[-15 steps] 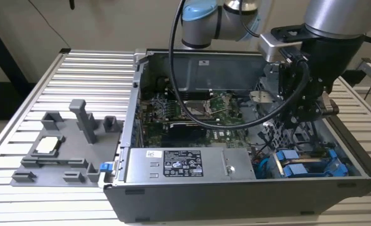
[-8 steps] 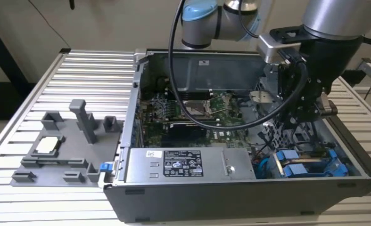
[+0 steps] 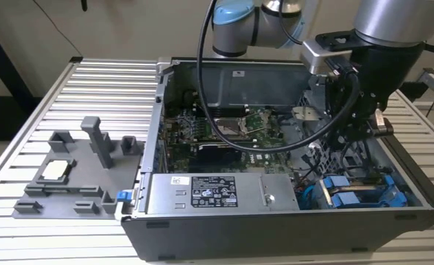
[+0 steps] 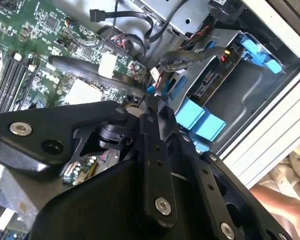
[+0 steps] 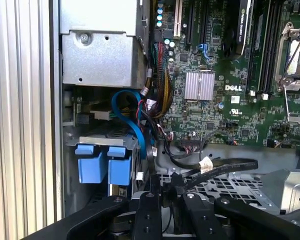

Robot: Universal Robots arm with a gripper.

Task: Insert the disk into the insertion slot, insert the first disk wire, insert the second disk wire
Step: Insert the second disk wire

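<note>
Fingers [image 4: 145, 102]: drawn nearly together on what looks like a black wire end, inside the case above the drive cage. Disk [image 5: 102, 165]: blue-framed, seated in the insertion slot [image 3: 360, 193]. Wiring: apparently unfinished, by my judgement.

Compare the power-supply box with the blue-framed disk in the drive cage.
The power-supply box is a large bare silver box with a printed label on top; the disk is much smaller and clipped in bright blue plastic. In the exterior view, the power-supply box sits left of the disk. Both lie inside the computer case, along its near wall.
</note>
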